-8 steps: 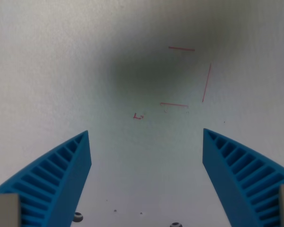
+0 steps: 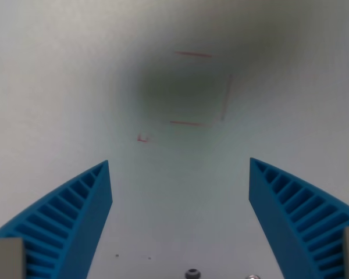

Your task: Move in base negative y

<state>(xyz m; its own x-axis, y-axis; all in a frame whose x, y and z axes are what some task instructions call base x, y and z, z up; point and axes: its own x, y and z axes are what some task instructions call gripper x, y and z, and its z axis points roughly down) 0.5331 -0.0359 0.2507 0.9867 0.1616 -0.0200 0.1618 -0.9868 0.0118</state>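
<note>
The gripper (image 2: 179, 165) hangs over a pale, whitish tabletop (image 2: 52, 87), its two blue ribbed fingers (image 2: 75, 215) spread wide apart with nothing between them but bare surface. One finger rises from the wrist view's lower left corner, the other from the lower right, and neither touches anything that I can see. Beyond the fingertips, toward the top of the view, faint red pen lines (image 2: 193, 54) are drawn on the tabletop: two short horizontal strokes, one above the other, a slanted stroke at their right, and a small red mark (image 2: 143, 138) off to their left. A soft dark shadow (image 2: 186, 87) lies across these lines. Two small dark screws (image 2: 192, 272) show at the bottom edge.
</note>
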